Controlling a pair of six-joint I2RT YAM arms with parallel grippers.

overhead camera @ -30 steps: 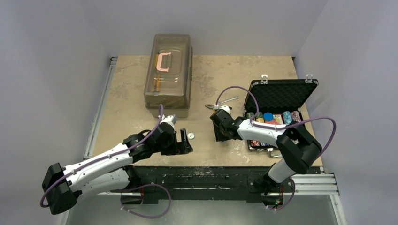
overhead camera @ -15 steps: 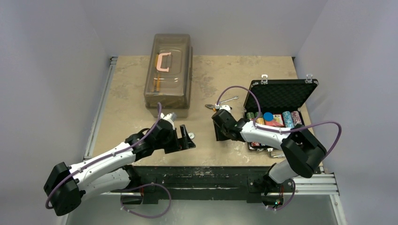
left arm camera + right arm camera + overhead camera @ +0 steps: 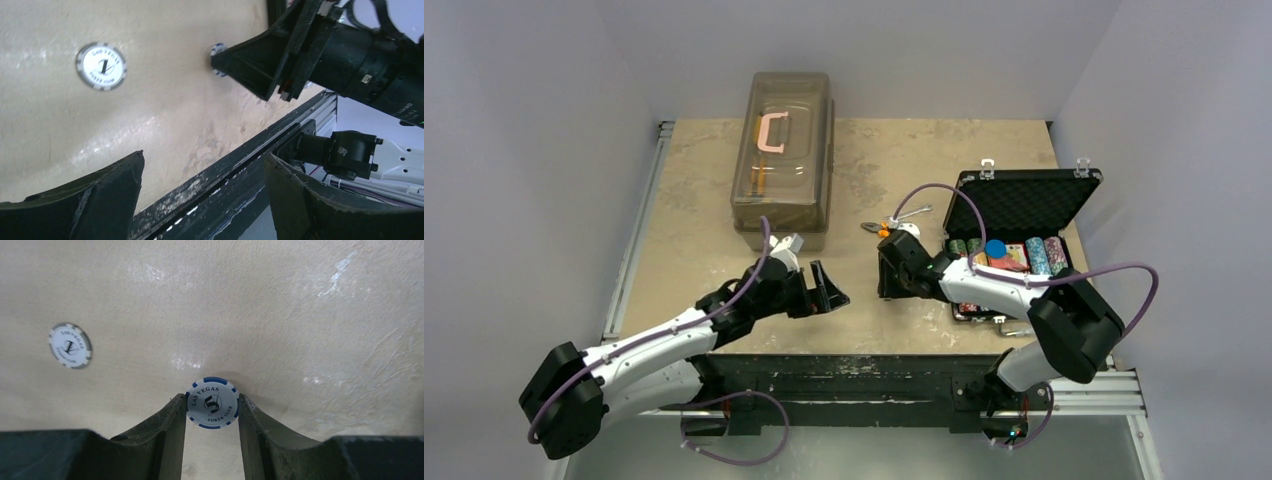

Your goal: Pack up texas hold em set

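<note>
Blue chip (image 3: 212, 401) — pinched edge to edge between the fingertips of the right claw (image 3: 212, 412), low over the table (image 3: 694, 200), just left of the case (image 3: 1024, 205). Grey chip (image 3: 101, 66) lies flat farther left of the case, untouched. The left claw (image 3: 202, 156) hangs near it, jaws spread wide, gripping nothing. Case — lid raised, stacked chips (image 3: 1014, 255) standing in a row inside.
</note>
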